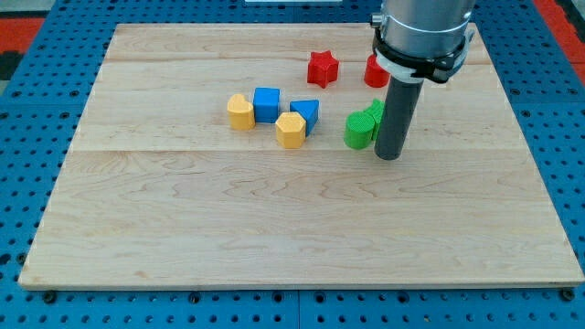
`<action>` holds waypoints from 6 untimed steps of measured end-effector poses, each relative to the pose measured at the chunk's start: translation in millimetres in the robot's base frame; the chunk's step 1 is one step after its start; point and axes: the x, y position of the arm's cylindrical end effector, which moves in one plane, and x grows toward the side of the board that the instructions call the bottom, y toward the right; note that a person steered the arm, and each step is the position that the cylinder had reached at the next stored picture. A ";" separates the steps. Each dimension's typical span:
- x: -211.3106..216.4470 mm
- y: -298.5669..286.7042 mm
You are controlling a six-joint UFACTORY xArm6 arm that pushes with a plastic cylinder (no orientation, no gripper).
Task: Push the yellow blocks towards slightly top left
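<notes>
A wooden board (302, 247) is lying on a blue pegboard table (27, 110). No brand, label or readable writing is showing anywhere.

My tip (388, 156) is resting on the board right of centre, at the end of a straight dark rod. There is no pincer on this arm, so nothing is opening, closing or being held. The tip is sitting just beside the right edge of a green block (360, 129).

Two yellow blocks are sitting left of centre, well apart from the tip. The left yellow block (240, 111) is touching a blue cube (267, 103) on its right. The yellow hexagonal block (291, 130) is sitting just below and left of a blue triangular block (306, 112), touching it.

A red star-shaped block (322, 68) is standing near the view's top. A second red block (375, 71) is peeking out beside it, its shape mostly hidden by the arm. A second green piece behind the rod is also hard to make out.

Bare board is stretching across the whole lower half and the left side. The arm's grey body is being cut off at the view's top.
</notes>
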 end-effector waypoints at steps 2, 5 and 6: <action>6.7 0.0; 7.6 -36.9; 8.2 -65.4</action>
